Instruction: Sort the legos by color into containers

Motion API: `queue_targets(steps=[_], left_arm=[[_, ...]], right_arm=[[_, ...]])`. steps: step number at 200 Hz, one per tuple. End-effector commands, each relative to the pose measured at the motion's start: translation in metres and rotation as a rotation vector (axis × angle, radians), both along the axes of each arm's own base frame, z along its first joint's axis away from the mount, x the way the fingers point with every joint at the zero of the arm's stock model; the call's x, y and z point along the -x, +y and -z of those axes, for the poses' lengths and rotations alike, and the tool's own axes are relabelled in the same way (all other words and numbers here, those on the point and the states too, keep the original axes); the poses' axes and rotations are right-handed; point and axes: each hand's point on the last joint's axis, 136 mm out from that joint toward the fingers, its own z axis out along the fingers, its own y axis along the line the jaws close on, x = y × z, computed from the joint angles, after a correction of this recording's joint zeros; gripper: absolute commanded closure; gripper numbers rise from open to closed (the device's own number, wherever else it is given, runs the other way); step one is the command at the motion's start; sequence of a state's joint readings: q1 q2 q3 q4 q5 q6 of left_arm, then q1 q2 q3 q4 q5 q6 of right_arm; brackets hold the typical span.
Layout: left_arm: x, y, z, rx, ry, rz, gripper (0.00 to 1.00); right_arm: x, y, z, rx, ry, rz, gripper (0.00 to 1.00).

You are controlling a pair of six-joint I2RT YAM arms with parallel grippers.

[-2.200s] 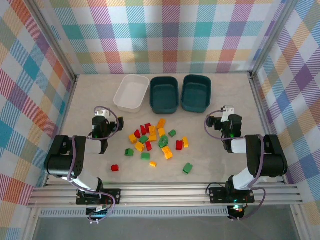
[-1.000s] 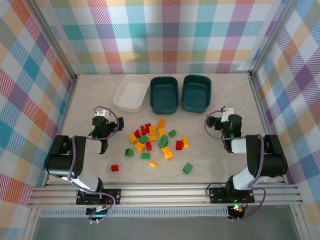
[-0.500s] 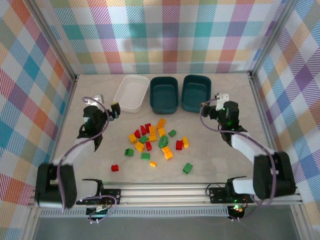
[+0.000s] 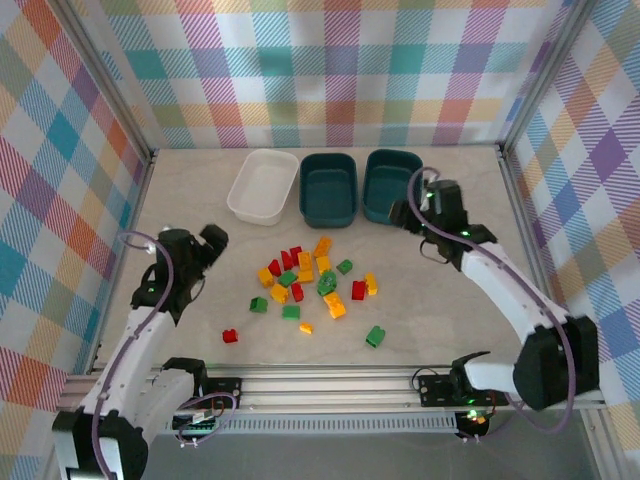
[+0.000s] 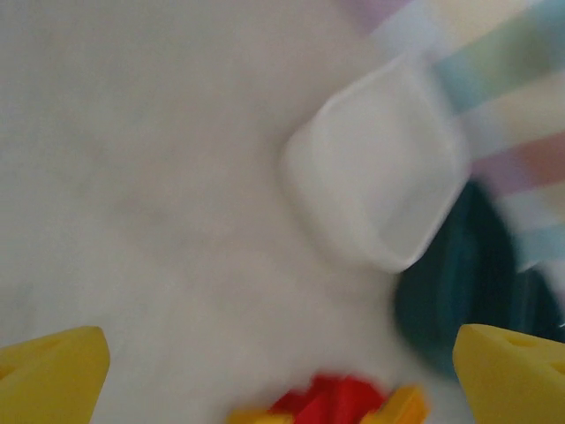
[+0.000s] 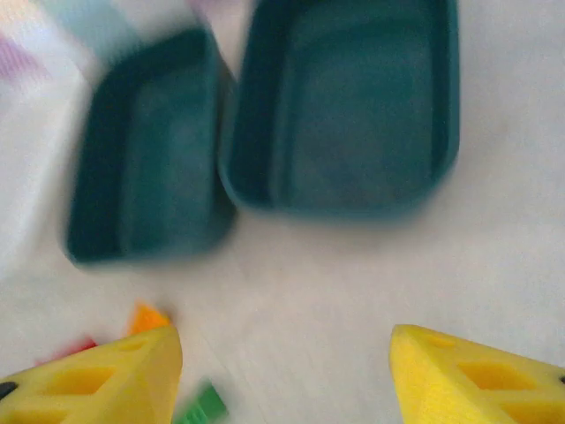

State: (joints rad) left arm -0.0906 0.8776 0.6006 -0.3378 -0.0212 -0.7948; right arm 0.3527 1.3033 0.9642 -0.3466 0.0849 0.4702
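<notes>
About twenty small legos (image 4: 310,275) in red, green and yellow-orange lie scattered in a loose cluster on the middle of a pale table (image 4: 450,310). A lone red brick (image 4: 230,336) sits near the front left of the cluster, and a lone green brick (image 4: 375,336) near the front right.

Beyond the cluster, toward the back wall, three tubs stand in a row. The white tub (image 4: 263,186) is on the left, slightly angled. The middle teal tub (image 4: 329,188) and the right teal tub (image 4: 392,186) stand close beside it.

The left gripper (image 4: 213,240) hangs over the table to the left of the bricks. In its wrist view its yellow fingertips (image 5: 53,375) stand wide apart with nothing between them.

The right gripper (image 4: 400,212) hovers near the front edge of the right teal tub. Its wrist view is blurred, but its yellow fingertips (image 6: 88,380) also stand apart, with bare table between them.

Pastel plaid walls (image 4: 330,70) enclose the table.
</notes>
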Motion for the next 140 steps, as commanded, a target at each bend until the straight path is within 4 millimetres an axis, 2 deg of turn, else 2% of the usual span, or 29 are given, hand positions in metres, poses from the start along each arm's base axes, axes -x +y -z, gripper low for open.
queue_targets(steps=[1, 20, 34, 47, 65, 98, 140], left_arm=[[0.023, -0.040, 0.025, 0.130, 0.120, 0.177, 0.04], [0.028, -0.068, 0.034, 0.163, 0.125, 0.273, 0.06], [0.028, -0.085, 0.034, 0.146, 0.098, 0.312, 0.06], [0.021, -0.110, 0.018, 0.121, 0.027, 0.389, 0.05], [0.016, -0.135, 0.005, 0.051, 0.014, 0.492, 0.04], [0.009, -0.153, -0.001, 0.019, 0.033, 0.558, 0.04], [0.015, -0.153, 0.014, 0.041, 0.044, 0.534, 0.04]], right_arm=[[0.053, 0.019, 0.035, 0.089, 0.221, -0.122, 0.37], [0.071, 0.034, 0.058, 0.088, 0.298, -0.162, 0.41], [0.082, 0.049, 0.073, 0.070, 0.344, -0.205, 0.52], [0.085, 0.055, 0.084, 0.091, 0.364, -0.218, 0.61], [0.088, 0.064, 0.099, 0.098, 0.397, -0.240, 0.66], [0.090, 0.066, 0.119, 0.123, 0.452, -0.255, 0.68], [0.092, 0.067, 0.132, 0.139, 0.476, -0.275, 0.63]])
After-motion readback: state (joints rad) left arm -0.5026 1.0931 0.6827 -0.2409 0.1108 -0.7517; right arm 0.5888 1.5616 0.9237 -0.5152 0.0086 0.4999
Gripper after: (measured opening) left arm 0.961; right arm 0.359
